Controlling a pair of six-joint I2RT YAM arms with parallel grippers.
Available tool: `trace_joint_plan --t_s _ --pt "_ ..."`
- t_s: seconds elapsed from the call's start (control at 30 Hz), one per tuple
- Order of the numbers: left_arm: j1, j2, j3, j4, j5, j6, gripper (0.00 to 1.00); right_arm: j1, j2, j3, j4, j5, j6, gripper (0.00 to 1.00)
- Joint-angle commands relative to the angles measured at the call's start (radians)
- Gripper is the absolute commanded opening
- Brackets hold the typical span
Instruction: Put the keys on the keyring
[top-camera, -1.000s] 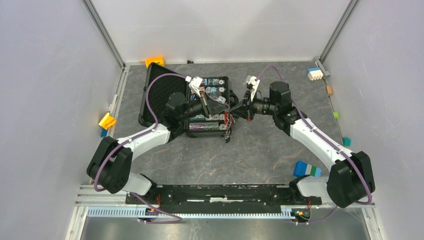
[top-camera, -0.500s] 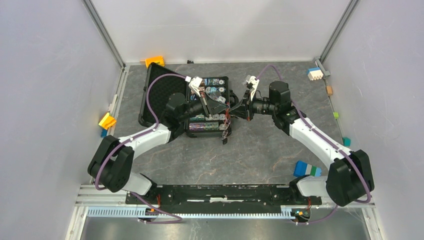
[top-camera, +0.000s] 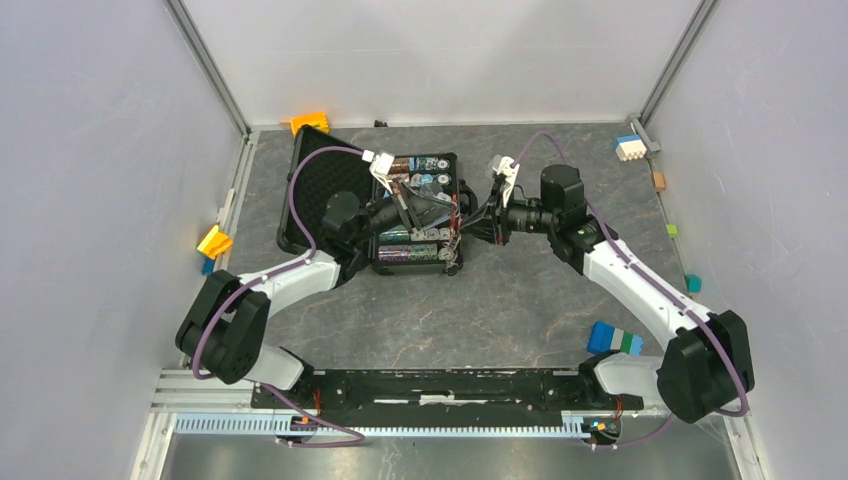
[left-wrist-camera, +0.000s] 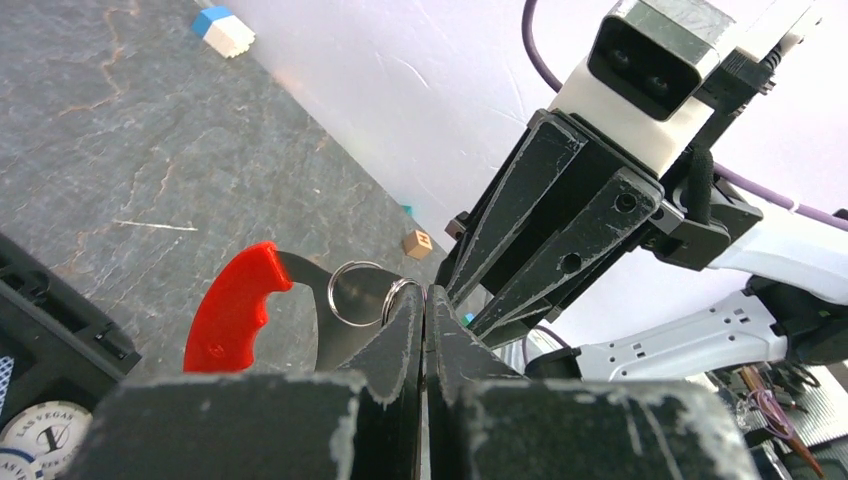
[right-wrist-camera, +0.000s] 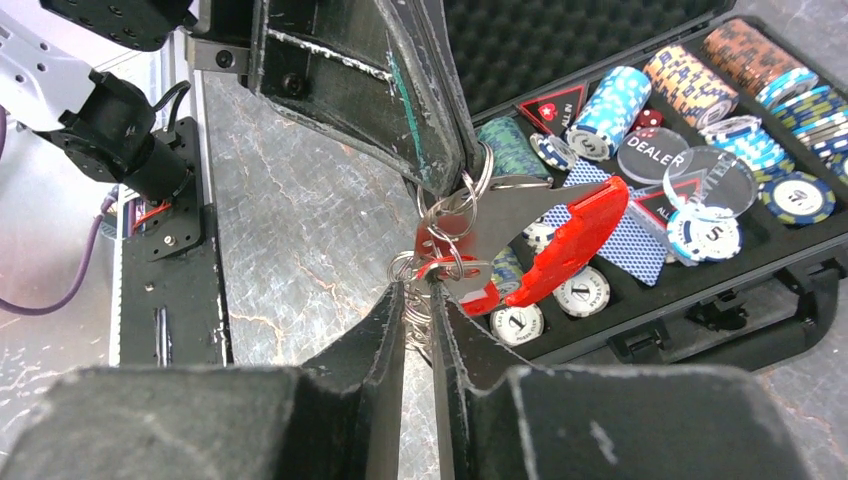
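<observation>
My left end effector (left-wrist-camera: 424, 302) has its fingers pressed together, pinched on the thin metal ring of the keyring (right-wrist-camera: 455, 215). The ring hangs in the air between my two arms, above the right edge of the case and clear of the tabletop (right-wrist-camera: 300, 250). Its long red tag (right-wrist-camera: 570, 240), on a flat silvery blade, sticks out to one side.

My right end effector (right-wrist-camera: 418, 292) meets it from the opposite side, tip to tip. Its fingers stand slightly apart with a bunch of small metal loops sitting in the gap. I cannot tell whether they grip those loops or only bracket them.

Of the keys, I make out one small red piece right at the loops that I take for the red-headed key (right-wrist-camera: 482, 298). I cannot find the blue one in the tangle. It looks bunched in with the rings, but whether it is truly threaded on is too small to tell. I judge the task to be late in the threading, with the seating of each key left to confirm.

Beneath the hanging ring, the black case (right-wrist-camera: 700, 310) lies open, its foam lid flat on the tabletop. Its tray holds rows of poker chips (right-wrist-camera: 625, 95) standing on edge, a few loose chips, a clear dealer button (right-wrist-camera: 655, 155) and blue-backed cards (right-wrist-camera: 630, 250).
</observation>
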Motion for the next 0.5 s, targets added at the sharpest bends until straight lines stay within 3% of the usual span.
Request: trace_joint_plan --t_s 0.0,0.3,0.47 --pt "0.004 0.005 -0.01 0.151 0.044 -0.039 0.02 0.002 -0.065 0.027 -0.012 -0.002 -0.066 0.21" --pt "0.005 -0.007 -0.03 0.29 0.098 -0.061 0.02 -0.008 -0.159 0.034 -0.071 -0.032 -0.153 0.3" --pt "0.004 -0.022 -0.034 0.353 0.14 -0.067 0.02 -0.013 -0.193 0.04 -0.101 0.01 -0.224 0.31"
